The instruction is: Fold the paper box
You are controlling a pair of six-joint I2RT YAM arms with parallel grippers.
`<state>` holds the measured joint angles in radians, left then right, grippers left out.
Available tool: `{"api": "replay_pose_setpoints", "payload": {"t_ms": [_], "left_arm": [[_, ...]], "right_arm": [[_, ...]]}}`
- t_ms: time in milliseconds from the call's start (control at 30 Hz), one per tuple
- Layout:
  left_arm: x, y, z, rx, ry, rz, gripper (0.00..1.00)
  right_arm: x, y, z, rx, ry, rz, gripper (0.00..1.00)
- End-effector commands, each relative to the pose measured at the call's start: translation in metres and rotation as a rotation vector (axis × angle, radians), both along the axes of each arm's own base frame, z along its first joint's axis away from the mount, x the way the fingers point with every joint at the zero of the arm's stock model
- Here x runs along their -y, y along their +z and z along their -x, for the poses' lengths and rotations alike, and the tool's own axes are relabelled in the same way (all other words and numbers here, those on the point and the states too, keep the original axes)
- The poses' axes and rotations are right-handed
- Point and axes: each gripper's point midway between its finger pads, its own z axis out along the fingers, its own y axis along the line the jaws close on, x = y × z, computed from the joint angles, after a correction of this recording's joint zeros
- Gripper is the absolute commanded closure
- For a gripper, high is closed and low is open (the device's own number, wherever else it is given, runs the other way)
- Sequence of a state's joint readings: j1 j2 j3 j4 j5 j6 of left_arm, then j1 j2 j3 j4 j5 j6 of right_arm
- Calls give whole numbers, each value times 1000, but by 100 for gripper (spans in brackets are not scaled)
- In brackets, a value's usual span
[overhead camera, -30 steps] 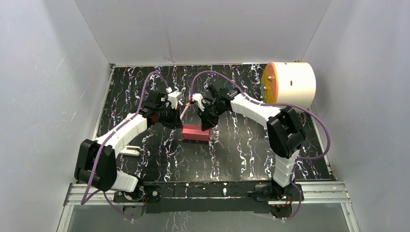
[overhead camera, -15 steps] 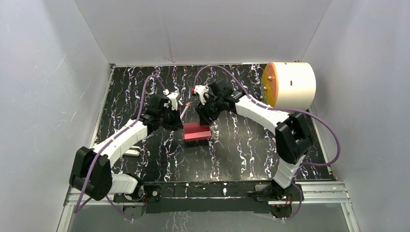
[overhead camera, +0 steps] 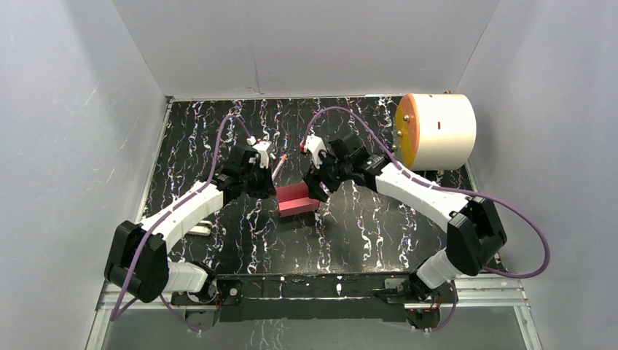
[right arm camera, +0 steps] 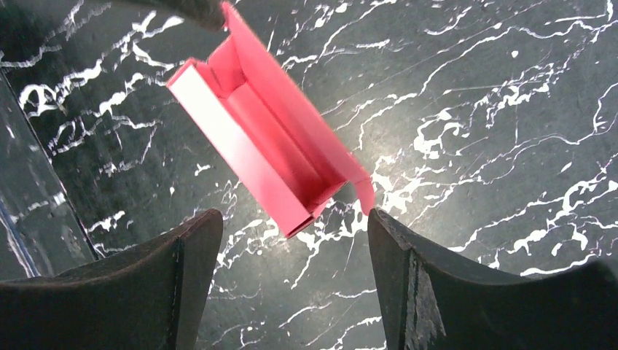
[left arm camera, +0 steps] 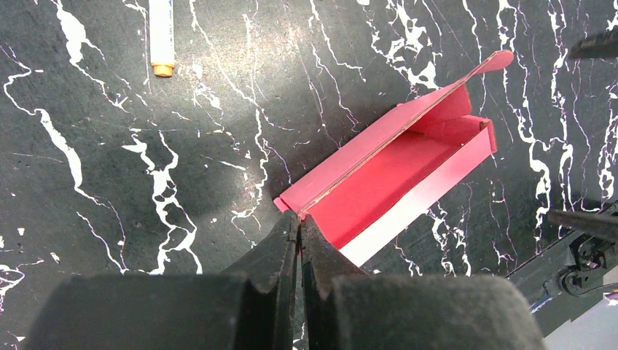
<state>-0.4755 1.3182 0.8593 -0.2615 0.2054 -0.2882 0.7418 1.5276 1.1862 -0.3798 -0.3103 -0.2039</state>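
- The left gripper [left arm camera: 299, 221] is seen with its fingers pressed together, the tips touching the near corner of the paper box [left arm camera: 379, 175] at its lid edge. Card is pinched between them.
- The right gripper [right arm camera: 291, 217] is held with its fingers [right arm camera: 191, 251] spread wide and nothing is gripped. One end of the box is seen beyond the gap.
- The paper box is held up by the left gripper over the black marbled table [overhead camera: 364, 226] between the two grippers, its tray open and its lid flap raised along one long side.
- A pen [left arm camera: 162, 36] is seen well apart from the box.
- A white cylinder [overhead camera: 437, 131] is placed at the table's far right corner.
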Motion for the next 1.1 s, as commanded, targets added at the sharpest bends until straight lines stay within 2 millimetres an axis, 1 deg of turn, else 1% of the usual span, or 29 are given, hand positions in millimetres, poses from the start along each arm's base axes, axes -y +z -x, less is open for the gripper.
{"api": "replay_pose_setpoints", "payload": {"t_ms": [0,133,233,300,433,567,600,900,967,1067], "left_arm": [[1,14,0,47,-12,8,100],[2,15,1,45,-24,10,100],[2,16,3,49,-33,9,100],[3,18,3,52,-38,11,100],[6,22,5,56,-54,20,100],[11,25,8,55,-81,32,100],[12,25,10,54,-89,37,100],[28,29,24,22,-160,90,100],[31,29,29,17,-176,93,100],[31,24,30,7,-166,82,100]], "right_arm": [[-2,3,3,133,17,15,18],[0,-17,13,146,-6,41,18],[1,-29,16,167,-31,45,17],[-1,-31,14,174,-46,34,17],[-10,-35,6,206,-73,28,20],[-19,-37,1,213,-112,2,26],[-20,-35,-5,230,-142,-2,28],[-28,-38,-20,260,-246,-10,47],[-32,-37,-22,267,-256,-17,48],[-35,-39,-24,273,-269,-9,49]]}}
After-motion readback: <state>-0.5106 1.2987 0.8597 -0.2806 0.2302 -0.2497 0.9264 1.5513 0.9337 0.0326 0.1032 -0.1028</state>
